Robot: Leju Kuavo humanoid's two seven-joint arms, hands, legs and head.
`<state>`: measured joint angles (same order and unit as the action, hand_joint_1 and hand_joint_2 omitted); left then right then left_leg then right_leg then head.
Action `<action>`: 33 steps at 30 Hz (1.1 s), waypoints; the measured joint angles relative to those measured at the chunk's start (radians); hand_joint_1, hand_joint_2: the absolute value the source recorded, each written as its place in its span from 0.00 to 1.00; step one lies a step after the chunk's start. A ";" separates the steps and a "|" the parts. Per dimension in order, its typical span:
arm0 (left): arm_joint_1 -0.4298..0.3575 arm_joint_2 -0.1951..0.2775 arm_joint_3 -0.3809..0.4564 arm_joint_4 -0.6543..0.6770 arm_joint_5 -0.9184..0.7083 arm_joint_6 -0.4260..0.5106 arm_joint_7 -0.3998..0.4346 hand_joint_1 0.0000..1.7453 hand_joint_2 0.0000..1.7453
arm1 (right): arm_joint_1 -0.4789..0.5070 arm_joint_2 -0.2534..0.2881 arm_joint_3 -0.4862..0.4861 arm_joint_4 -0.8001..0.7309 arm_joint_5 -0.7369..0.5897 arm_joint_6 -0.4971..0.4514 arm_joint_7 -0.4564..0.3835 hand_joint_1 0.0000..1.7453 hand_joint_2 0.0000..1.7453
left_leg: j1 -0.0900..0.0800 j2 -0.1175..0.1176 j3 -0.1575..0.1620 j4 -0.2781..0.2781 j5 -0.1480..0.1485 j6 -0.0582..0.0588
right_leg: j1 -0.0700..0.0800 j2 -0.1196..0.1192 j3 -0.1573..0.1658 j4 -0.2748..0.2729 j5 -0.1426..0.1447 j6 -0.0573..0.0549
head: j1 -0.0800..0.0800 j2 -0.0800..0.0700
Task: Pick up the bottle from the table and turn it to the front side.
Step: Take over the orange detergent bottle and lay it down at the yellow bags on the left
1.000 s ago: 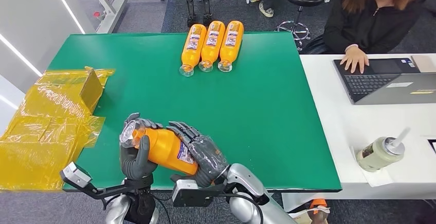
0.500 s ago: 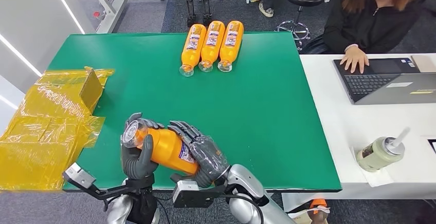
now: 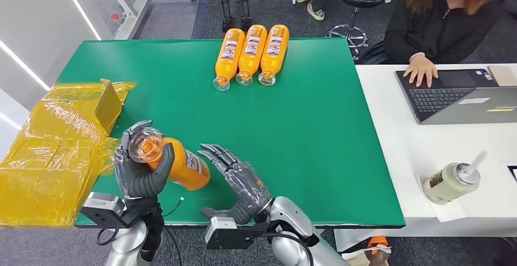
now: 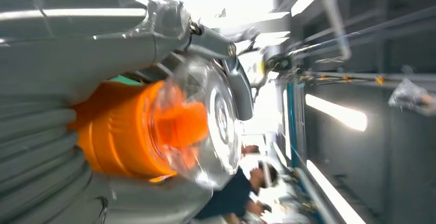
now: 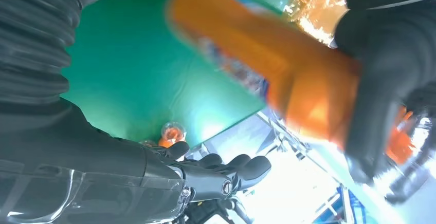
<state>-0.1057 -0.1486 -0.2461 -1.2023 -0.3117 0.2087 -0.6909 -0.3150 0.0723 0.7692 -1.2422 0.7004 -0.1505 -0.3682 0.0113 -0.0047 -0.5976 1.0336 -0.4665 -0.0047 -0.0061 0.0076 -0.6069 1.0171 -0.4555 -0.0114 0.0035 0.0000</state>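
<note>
While the orange plastic bottle with a clear cap (image 3: 175, 163) was gripped near its neck by the left hand (image 3: 141, 167), it was held tilted above the near-left part of the green table (image 3: 317, 125), cap end toward the crumpled yellow plastic sheeting (image 3: 58, 150). The fingers were seen wrapped around the bottle's neck. Just beside the bottle, the right hand (image 3: 241, 180) was held empty, fingers spread apart. Three more orange bottles (image 3: 251, 52) were laid side by side at the table's far edge.
</note>
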 joint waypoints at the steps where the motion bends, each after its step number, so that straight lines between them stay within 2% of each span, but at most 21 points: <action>1: -0.007 0.010 0.004 -0.001 -0.065 0.043 0.003 1.00 1.00 | 0.002 -0.002 0.000 -0.009 -0.005 -0.001 0.002 0.00 1.00 | 0.000 0.000 0.000 0.000 0.000 0.000 | 0.000 0.000 0.000 0.000 0.000 0.000 | 0.000 0.000; 4: -0.028 0.035 0.010 -0.001 -0.196 0.119 0.017 1.00 1.00 | 0.005 -0.004 0.000 -0.038 -0.010 0.000 0.021 0.00 1.00 | 0.000 0.000 0.000 0.000 0.000 0.000 | 0.000 0.000 0.000 0.000 0.000 0.000 | 0.000 0.000; 9: -0.055 0.060 0.018 0.003 -0.243 0.148 0.028 1.00 1.00 | 0.010 -0.004 0.000 -0.071 -0.010 0.001 0.033 0.00 1.00 | 0.000 0.000 0.000 0.000 0.000 0.000 | 0.000 0.000 0.000 0.000 0.000 0.000 | 0.000 0.000; 13: -0.077 0.078 0.018 0.027 -0.347 0.219 0.063 1.00 1.00 | 0.022 -0.008 0.000 -0.091 -0.010 0.001 0.034 0.00 1.00 | 0.000 0.000 0.000 0.000 0.000 0.000 | 0.000 0.000 0.000 0.000 0.000 0.000 | 0.000 0.000; 16: -0.114 0.105 0.022 0.090 -0.492 0.324 0.116 1.00 1.00 | 0.038 -0.018 -0.001 -0.104 -0.017 -0.002 0.035 0.00 1.00 | 0.000 0.000 0.000 0.000 0.000 0.000 | 0.000 0.000 0.000 0.000 0.000 0.000 | 0.000 0.000; 20: -0.186 0.159 0.035 0.251 -0.719 0.458 0.193 1.00 1.00 | 0.080 -0.047 -0.016 -0.103 -0.065 -0.042 0.002 0.00 1.00 | 0.000 0.000 0.001 0.000 0.000 0.000 | 0.000 0.000 0.000 0.000 0.000 0.000 | 0.000 0.000; 26: -0.277 0.216 0.054 0.472 -0.937 0.483 0.269 1.00 1.00 | 0.185 -0.095 -0.048 -0.088 -0.108 -0.134 -0.049 0.00 1.00 | 0.000 0.001 0.000 0.000 0.000 -0.001 | 0.000 0.002 -0.001 0.000 0.000 0.000 | 0.000 0.000; 30: -0.303 0.227 0.057 0.539 -0.957 0.483 0.280 1.00 1.00 | 0.215 -0.111 -0.053 -0.086 -0.107 -0.143 -0.050 0.00 1.00 | 0.000 0.001 0.000 0.000 0.000 -0.001 | 0.000 0.002 -0.001 0.000 0.000 0.000 | 0.000 0.000; 33: -0.323 0.228 0.057 0.588 -1.028 0.483 0.334 1.00 1.00 | 0.235 -0.118 -0.058 -0.091 -0.118 -0.148 -0.034 0.00 1.00 | 0.000 0.001 0.000 0.000 0.000 -0.001 | 0.000 0.002 -0.001 0.000 0.000 0.000 | 0.000 0.000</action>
<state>-0.4284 0.0793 -0.1894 -0.6144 -1.3402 0.6914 -0.3567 -0.0797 -0.0462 0.7115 -1.3334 0.5823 -0.2989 -0.4021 0.0111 -0.0039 -0.5978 1.0337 -0.4662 -0.0054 -0.0061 0.0094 -0.6081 1.0167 -0.4555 -0.0113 0.0038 0.0000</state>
